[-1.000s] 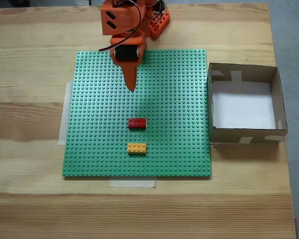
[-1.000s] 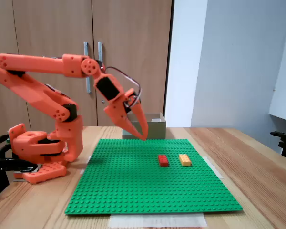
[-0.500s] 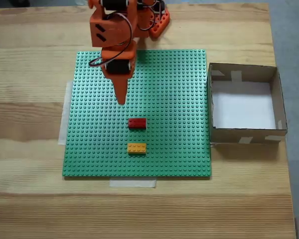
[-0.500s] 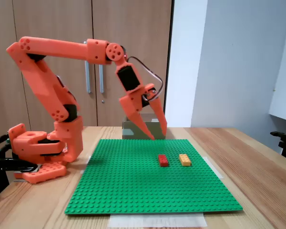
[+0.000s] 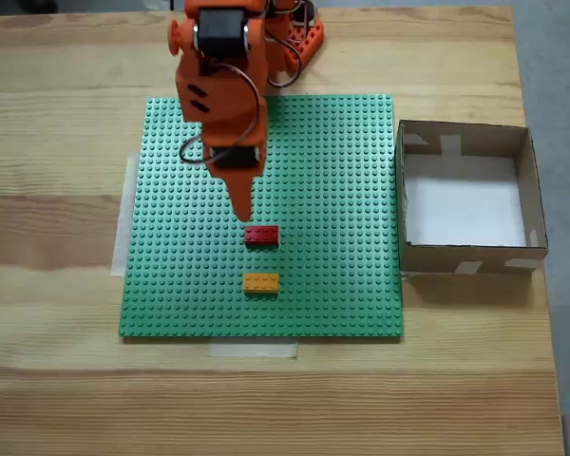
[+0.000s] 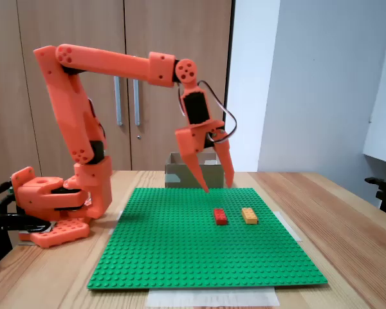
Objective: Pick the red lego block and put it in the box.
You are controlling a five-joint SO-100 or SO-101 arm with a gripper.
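Note:
The red lego block (image 5: 261, 235) (image 6: 220, 216) lies flat near the middle of the green baseplate (image 5: 342, 171) (image 6: 180, 251). My orange gripper (image 5: 244, 215) (image 6: 219, 187) hangs above the plate, pointing down, just behind and slightly left of the block in the top-down fixed view. The side fixed view shows its two fingers spread apart with nothing between them, tips well above the block. The box (image 5: 399, 204) (image 6: 174, 175), brown cardboard with a white bottom, stands off the plate's right edge in the top-down view and holds nothing.
A yellow-orange brick (image 5: 260, 282) (image 6: 249, 215) lies on the plate just beyond the red one, away from the arm. The arm's base (image 6: 51, 206) sits at the table's back edge. Pale tape strips (image 5: 253, 350) hold the plate to the wooden table.
The arm has stretched forward. The gripper travelled from the back part of the plate to just behind the red block, and its fingers now stand wider apart.

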